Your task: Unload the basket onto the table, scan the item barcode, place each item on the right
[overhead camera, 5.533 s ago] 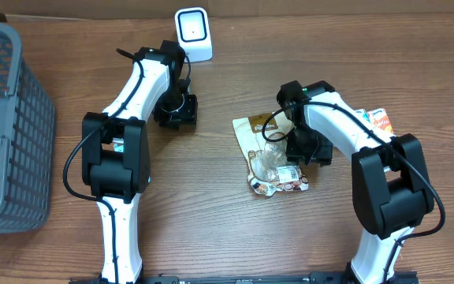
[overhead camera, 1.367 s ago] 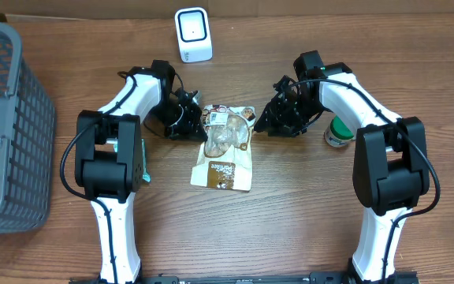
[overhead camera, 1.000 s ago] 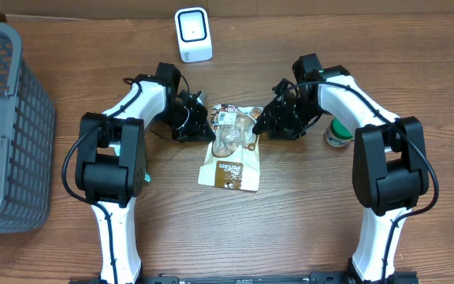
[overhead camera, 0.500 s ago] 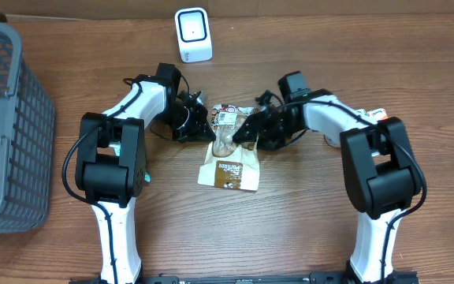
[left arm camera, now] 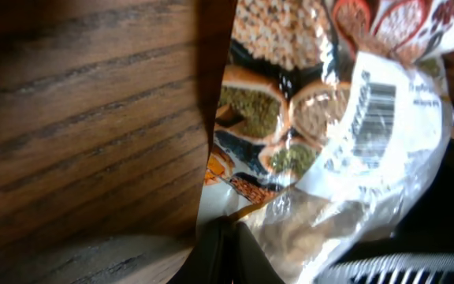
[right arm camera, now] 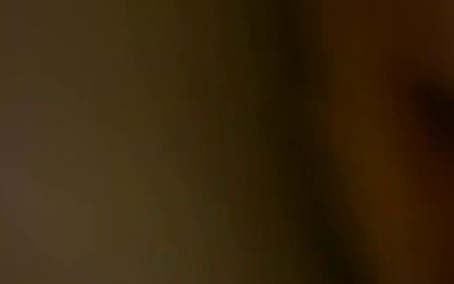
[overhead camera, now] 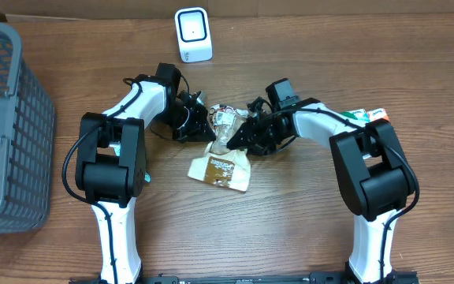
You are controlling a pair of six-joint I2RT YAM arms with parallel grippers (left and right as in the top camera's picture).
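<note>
Wooden table (overhead camera: 290,229); crinkled clear-and-brown snack bag (overhead camera: 221,163), white barcode label (left arm camera: 369,110)

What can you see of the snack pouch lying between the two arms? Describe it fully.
The snack pouch is crinkly plastic, with a brown printed lower half and a clear upper half bearing a white barcode label. Its brown end rests skewed on the wooden table. The left end effector is shut on its left edge; the right end effector meets its right side.

A grey plastic mesh basket (overhead camera: 6,126) stands at one end of the wooden table (overhead camera: 274,229); far across from the basket, near the opposite end, a green, white and orange packet (overhead camera: 375,115) shows, partly hidden.
</note>
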